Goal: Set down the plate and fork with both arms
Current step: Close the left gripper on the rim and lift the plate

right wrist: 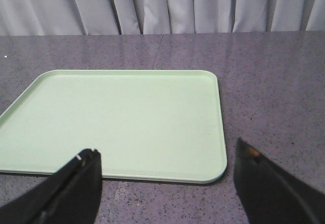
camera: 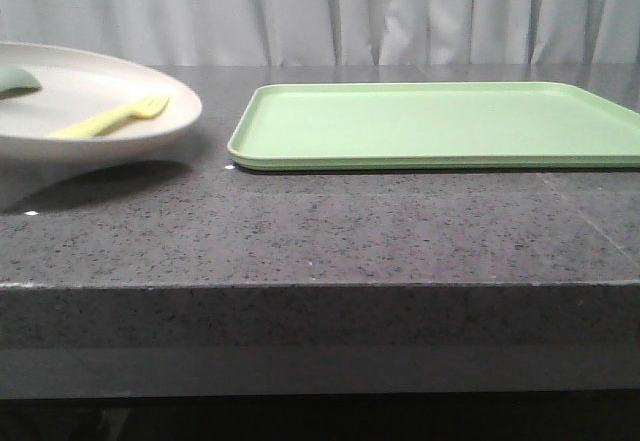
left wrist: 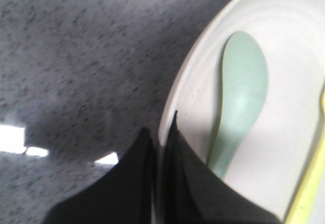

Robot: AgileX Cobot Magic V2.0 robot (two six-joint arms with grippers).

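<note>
Left gripper (left wrist: 160, 132) pinches the rim of the plate (camera: 150, 126), raised at left of frame, fork (camera: 110, 118) inside. Right gripper (right wrist: 167, 183) jaws spread, empty. Tray (camera: 440, 126) bare; placement apparently remains.

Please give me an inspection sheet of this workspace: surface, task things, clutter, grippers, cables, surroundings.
Surface: dark speckled stone table.
Task things: plate raised above the table at left, its rim between the left gripper's fingers; fork lies in it.
Clutter: grey-green spoon in the plate; light-green tray, bare.
Grippers: left gripper shut on the plate rim; right gripper open, raised short of the tray.
Cables: nothing seen.
Surroundings: pale curtain behind.
</note>
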